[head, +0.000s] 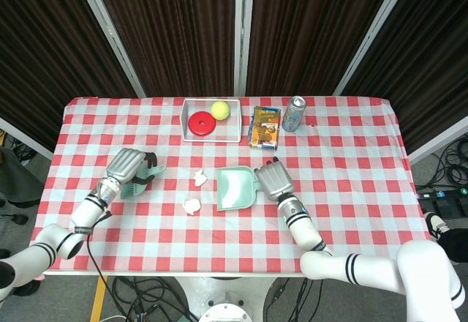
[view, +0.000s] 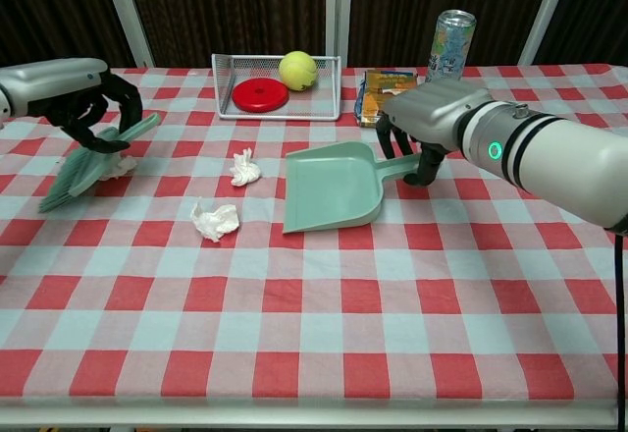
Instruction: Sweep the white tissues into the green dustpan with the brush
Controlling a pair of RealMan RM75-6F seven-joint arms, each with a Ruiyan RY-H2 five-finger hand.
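While the left hand [view: 83, 98] grips the brush [view: 86, 165], one tissue [view: 120, 166] lies just under it; right hand [view: 424, 123] holds dustpan [view: 329, 189] handle, w/ two tissues [view: 215, 220] left of it.
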